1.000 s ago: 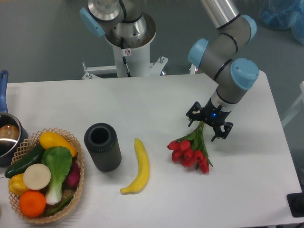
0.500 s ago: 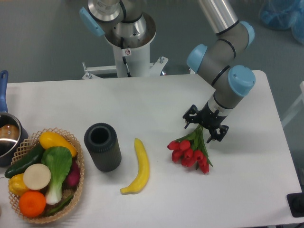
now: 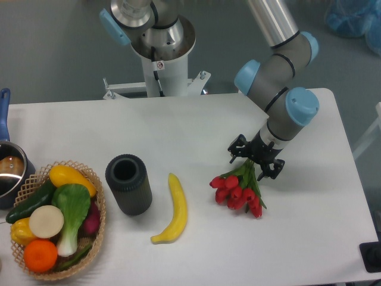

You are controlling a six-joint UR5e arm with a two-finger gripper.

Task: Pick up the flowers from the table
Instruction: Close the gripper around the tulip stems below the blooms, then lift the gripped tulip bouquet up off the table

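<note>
I am looking down at the table (image 3: 196, 125) through the fixed camera, and the flowers (image 3: 238, 189) are lying on it right of centre, red buds bunched toward the near edge and green stems running up and away toward the arm. The gripper (image 3: 256, 157) is sitting over the stem end, its two black fingers (image 3: 237, 146) straddling the stems, one on each side. I am seeing the jaws spread with a gap between them, and the stems are passing through that gap, but I cannot tell whether either finger is touching them; nothing is looking clamped. The bunch is resting flat on the tabletop, not raised. Left of the flowers a banana (image 3: 172, 210) is lying on the table, well apart from them, its length running roughly front to back. Just left of the banana a dark cylinder (image 3: 128, 184) is standing upright, its open end facing up. At the far left a wicker basket (image 3: 95, 193) is holding mixed vegetables and fruit, and a pot (image 3: 8, 170) with a blue handle is sitting partly out of view beside it.
</note>
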